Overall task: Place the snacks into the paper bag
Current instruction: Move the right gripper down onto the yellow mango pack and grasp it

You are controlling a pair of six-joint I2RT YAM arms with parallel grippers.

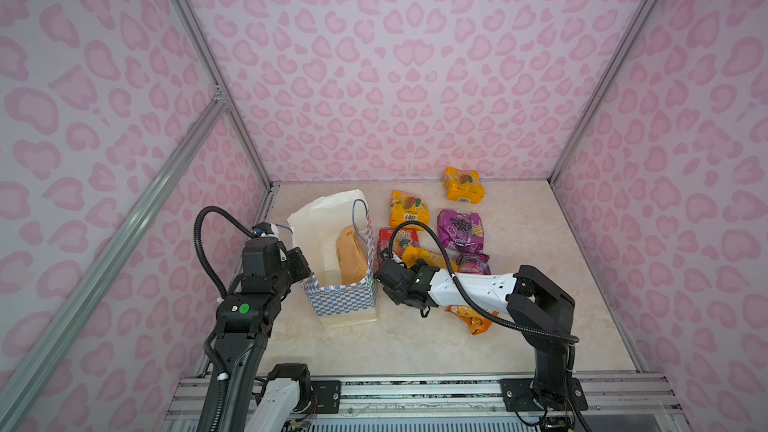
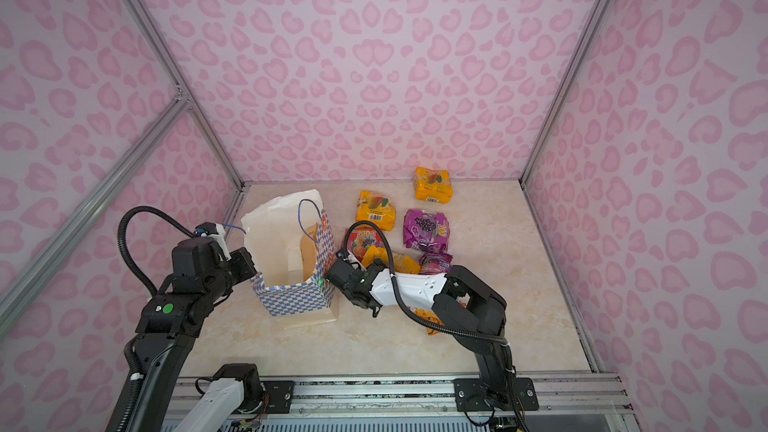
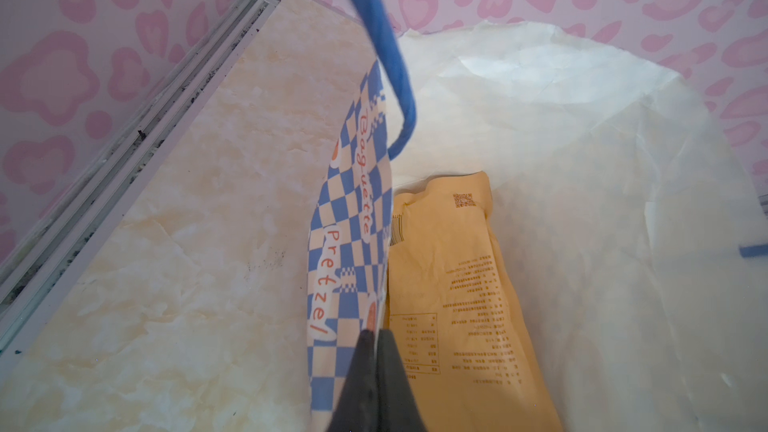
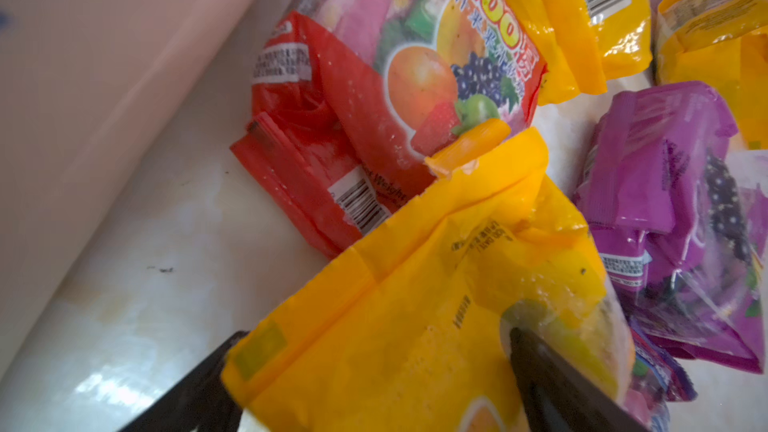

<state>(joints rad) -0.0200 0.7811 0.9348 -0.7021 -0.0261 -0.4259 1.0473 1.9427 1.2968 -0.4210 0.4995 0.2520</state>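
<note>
2 grippers face you: your left gripper [image 3: 376, 332] pinches the paper bag [image 1: 340, 305] by its wall, a tan pouch [image 1: 351, 257] inside. At the bag's 3 o'clock, your right gripper [image 4: 374, 338] stands spread astride a yellow pouch [image 4: 415, 284], beside a red pouch [image 4: 374, 97].

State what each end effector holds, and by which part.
Left end effector: paper bag, pinched at its checkered rim. Right end effector: nothing, open astride yellow pouch.
</note>
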